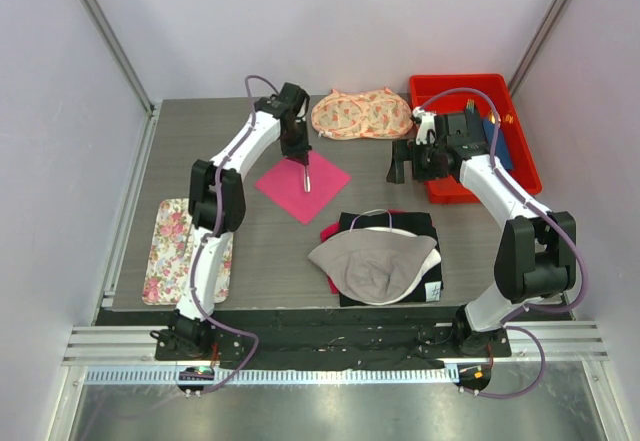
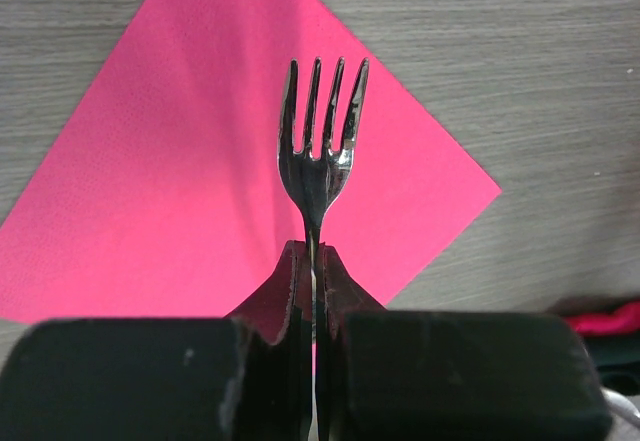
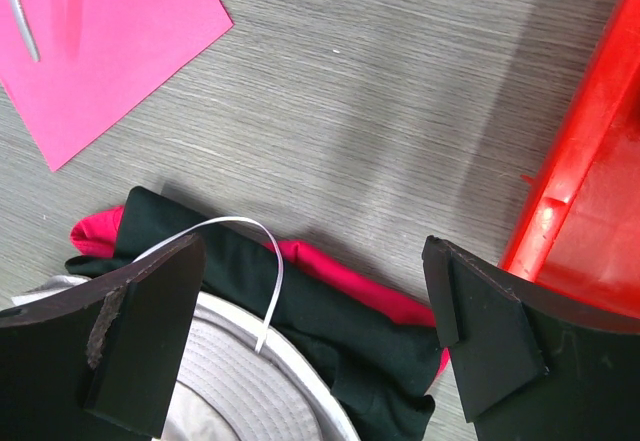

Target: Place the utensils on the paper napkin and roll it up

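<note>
Left pincer [image 2: 313, 261] is clamped on the handle of the small shiny silver metal fork [image 2: 318, 151], tines pointing away, over the bright pink square paper napkin [image 2: 170, 191] at frame centre; contact with the paper not discernible. Fork likely light, rigid and slick: hold mid-handle. Napkin thin, liable to slide or crease on the grey wood-grain bench [image 2: 560, 81]. Right pincer [image 3: 312, 271] gapes empty above the black-and-red cloth pile [image 3: 330, 331], red plastic bin [image 3: 590, 161] close at frame right. Bare bench borders the napkin's corners.

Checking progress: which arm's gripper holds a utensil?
The left gripper, jaws shut on a silver fork over the pink napkin; the right gripper is open, empty.
</note>
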Available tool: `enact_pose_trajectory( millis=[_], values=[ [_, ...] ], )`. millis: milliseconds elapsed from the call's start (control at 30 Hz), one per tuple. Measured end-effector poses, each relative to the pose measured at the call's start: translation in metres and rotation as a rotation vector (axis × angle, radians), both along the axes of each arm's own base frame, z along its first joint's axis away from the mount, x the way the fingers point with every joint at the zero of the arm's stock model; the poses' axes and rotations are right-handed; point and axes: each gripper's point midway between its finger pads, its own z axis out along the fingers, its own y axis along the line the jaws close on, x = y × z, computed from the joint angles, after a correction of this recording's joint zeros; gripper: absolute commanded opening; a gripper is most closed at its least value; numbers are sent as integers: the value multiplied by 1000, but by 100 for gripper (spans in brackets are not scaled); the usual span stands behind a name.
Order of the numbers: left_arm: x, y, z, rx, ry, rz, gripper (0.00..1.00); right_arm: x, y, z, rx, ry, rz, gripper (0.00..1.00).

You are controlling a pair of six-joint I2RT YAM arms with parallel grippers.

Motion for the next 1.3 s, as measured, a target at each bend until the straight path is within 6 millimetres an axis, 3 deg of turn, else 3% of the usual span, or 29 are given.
enact_pose_trajectory(
  millis=[333, 800, 933, 1067, 1300],
  values=[
    [2, 1, -28, 21, 35, 8, 2, 0, 0, -1, 0, 2, 0, 100],
    [13, 14, -49, 36, 57, 36, 13, 0, 1, -12, 4, 35, -5, 100],
    [17, 14, -50, 33, 49, 40, 22, 0, 1, -12, 4, 35, -5, 99],
    [19, 14, -49, 25, 45, 43, 39, 0, 1, -12, 4, 36, -5, 100],
    [25, 18, -43, 18, 28, 51, 50, 0, 1, -12, 7, 38, -8, 100]
  ],
)
